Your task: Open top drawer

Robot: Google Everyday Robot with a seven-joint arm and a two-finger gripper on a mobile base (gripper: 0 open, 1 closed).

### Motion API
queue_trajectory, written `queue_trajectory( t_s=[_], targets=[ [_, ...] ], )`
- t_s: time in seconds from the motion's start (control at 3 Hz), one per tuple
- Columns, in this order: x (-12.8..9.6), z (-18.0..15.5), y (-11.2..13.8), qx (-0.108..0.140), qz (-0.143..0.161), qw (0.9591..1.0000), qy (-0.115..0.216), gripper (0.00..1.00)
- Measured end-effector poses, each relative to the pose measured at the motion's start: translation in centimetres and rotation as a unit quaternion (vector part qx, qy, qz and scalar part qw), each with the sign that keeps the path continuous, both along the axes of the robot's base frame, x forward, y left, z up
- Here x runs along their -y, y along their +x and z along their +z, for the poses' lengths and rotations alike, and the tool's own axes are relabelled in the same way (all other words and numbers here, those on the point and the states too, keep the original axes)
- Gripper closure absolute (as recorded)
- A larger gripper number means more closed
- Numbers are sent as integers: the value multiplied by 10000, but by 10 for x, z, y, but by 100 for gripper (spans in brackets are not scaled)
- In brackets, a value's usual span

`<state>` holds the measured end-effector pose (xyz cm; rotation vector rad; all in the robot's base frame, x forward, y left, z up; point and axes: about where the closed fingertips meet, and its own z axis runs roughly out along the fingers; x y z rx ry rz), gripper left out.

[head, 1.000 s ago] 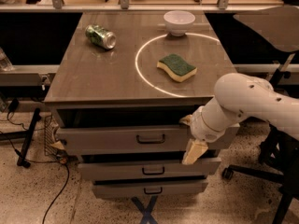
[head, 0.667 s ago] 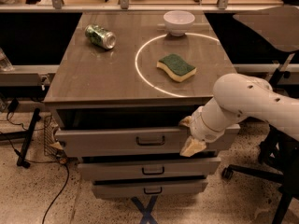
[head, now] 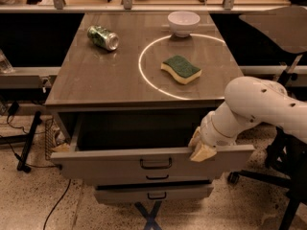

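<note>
The top drawer [head: 110,164] is the wide grey front under the tabletop, with a small dark bail handle [head: 156,164] at its middle. It stands pulled out, and its dark inside shows behind the front. My gripper [head: 199,146] is at the drawer's upper edge, right of the handle, with the cream fingers [head: 202,152] hooked over the top of the front. The white arm [head: 261,104] comes in from the right. Two narrower grey drawer fronts [head: 153,193] sit below, shut.
On the tabletop [head: 96,75] lie a green can [head: 103,37] on its side, a white bowl [head: 183,22] and a green-and-yellow sponge [head: 181,69] inside a white ring. A chair base [head: 288,176] stands at the right. Cables and a stand leg [head: 29,143] are at the left.
The top drawer has slid outward toward the camera, opening a dark gap under the tabletop. My gripper moved with the drawer front, staying on its upper edge.
</note>
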<state>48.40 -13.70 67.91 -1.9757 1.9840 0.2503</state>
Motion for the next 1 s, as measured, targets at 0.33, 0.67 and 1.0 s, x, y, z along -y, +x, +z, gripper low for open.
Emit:
queue_trajectory(
  t_s=[0.33, 0.67, 1.0],
  targets=[
    [8, 2, -8, -42, -30, 10000, -60, 96],
    [24, 6, -25, -142, -102, 9996, -205, 73],
    [24, 6, -25, -142, -103, 9996, -206, 50]
  ],
)
